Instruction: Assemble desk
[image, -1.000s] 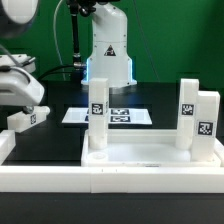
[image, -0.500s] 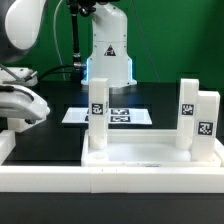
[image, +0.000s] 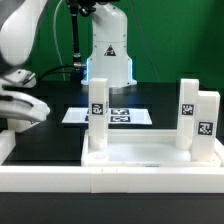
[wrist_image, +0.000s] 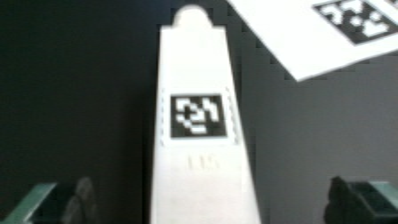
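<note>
The white tabletop panel (image: 150, 152) lies at the front of the exterior view with three white tagged legs standing on it: one on its left (image: 98, 112) and two on its right (image: 187, 112) (image: 206, 122). A fourth leg (wrist_image: 198, 110) lies flat on the black table, its tag facing up. My gripper (wrist_image: 208, 205) is open and astride this leg, one dark finger (wrist_image: 54, 200) on each side, both apart from it. In the exterior view the gripper (image: 22, 108) sits low at the left and hides that leg.
The marker board (image: 112, 116) lies flat behind the tabletop; its corner shows in the wrist view (wrist_image: 329, 35). Low white border rails run along the front (image: 110, 188) and the left (image: 5, 142). The robot base (image: 108, 55) stands at the back.
The arm has come down over the lying leg, which showed beside the gripper a second ago and is now hidden under it.
</note>
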